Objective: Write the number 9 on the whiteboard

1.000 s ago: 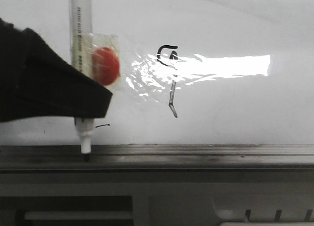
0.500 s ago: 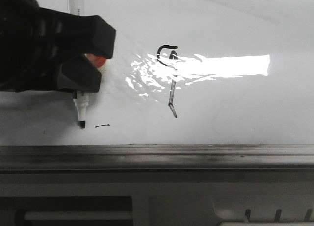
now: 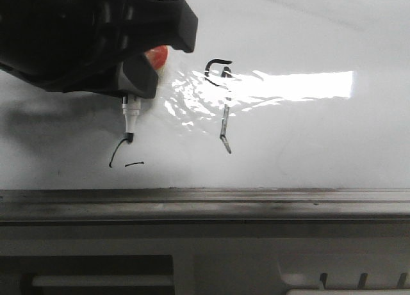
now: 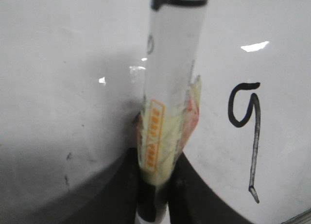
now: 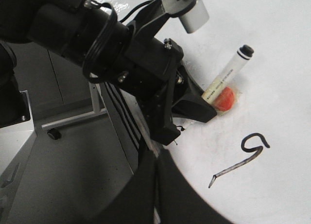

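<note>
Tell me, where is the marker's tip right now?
In the front view, the marker's tip touches the whiteboard at the top of a thin curved streak, left of the number 9.

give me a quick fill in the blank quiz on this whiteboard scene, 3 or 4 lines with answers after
1. The left tool is shut on a ____.
2. The marker tip touches the ____.
3. The figure already drawn, with a hooked loop atop a long stem, is the number ____.
4. In the front view, the short black dash lies to the ____ of the thin curved black streak.

Missing words: marker; whiteboard; 9; right
</note>
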### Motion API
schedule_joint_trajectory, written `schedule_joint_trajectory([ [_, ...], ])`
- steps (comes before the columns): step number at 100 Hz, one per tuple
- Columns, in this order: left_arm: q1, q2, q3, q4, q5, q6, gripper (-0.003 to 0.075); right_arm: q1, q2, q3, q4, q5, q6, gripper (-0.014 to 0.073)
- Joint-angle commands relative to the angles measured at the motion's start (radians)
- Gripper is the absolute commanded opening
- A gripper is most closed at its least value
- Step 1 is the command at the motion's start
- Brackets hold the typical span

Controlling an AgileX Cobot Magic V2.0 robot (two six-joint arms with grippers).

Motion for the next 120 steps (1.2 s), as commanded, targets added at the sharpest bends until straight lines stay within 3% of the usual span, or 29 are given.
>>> schedule_joint_trajectory([
  [1, 0.045, 0.002, -0.024, -0.015, -0.019, -0.006, -0.002, -0.005, -0.001, -0.028, 0.017, -0.065, 0.005, -0.0067],
  [17, 0.121, 0.002, -0.024, -0.015, 0.109, -0.011, -0.0019, -0.005, -0.001, -0.028, 0.017, -0.065, 0.005, -0.0067],
  [29, 0.15, 0.002, -0.024, -0.015, 0.126, -0.011, 0.0, -0.005, -0.001, -0.028, 0.018, -0.065, 0.005, -0.0067],
  [55, 0.162, 0.007, -0.024, -0.015, 0.122, -0.011, 0.0297, -0.005, -0.001, -0.028, 0.051, -0.066, 0.005, -0.0067],
  [82, 0.162, 0.057, -0.024, -0.015, 0.122, -0.011, 0.0379, -0.005, -0.001, -0.028, 0.053, -0.068, 0.005, -0.0067],
  [102, 0.136, -0.016, -0.024, -0.015, 0.124, -0.011, 0.0599, -0.005, -0.001, -0.028, 0.049, -0.068, 0.005, -0.0066],
  [120, 0.014, -0.213, -0.02, -0.015, 0.081, -0.009, 0.0597, -0.005, -0.039, -0.028, -0.013, -0.065, 0.005, -0.0055],
])
